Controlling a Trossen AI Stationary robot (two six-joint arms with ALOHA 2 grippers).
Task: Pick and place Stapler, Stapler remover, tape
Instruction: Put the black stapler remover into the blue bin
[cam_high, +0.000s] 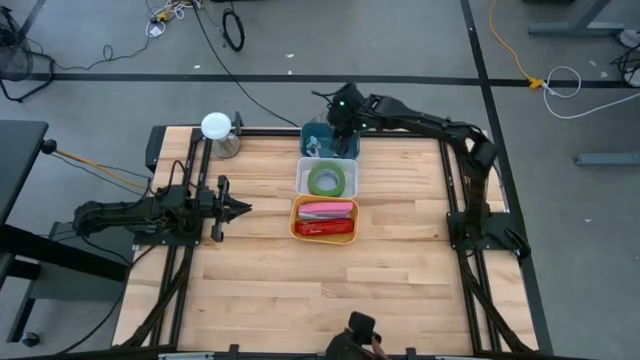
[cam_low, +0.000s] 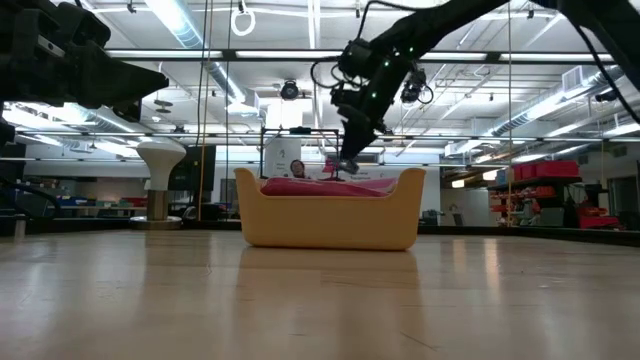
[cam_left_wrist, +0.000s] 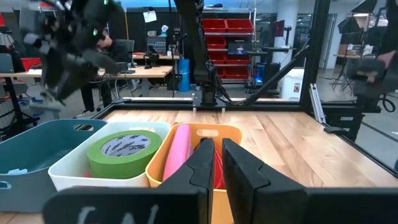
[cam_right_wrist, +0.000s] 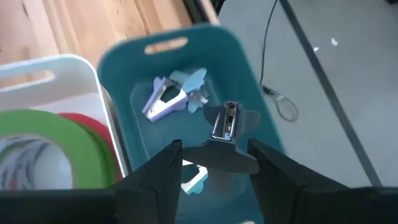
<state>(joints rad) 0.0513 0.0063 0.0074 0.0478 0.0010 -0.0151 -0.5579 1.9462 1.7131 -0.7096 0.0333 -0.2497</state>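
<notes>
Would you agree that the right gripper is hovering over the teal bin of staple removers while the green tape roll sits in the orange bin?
Not quite: the green tape roll sits in the white bin, not the orange bin, as the high view shows. The rest holds: the right gripper hovers over the teal bin of staple removers.

A white flared object on a metal base (cam_high: 219, 136) stood at the wooden table's (cam_high: 300, 290) far left corner; cables (cam_high: 232, 28) lay on the floor.
</notes>
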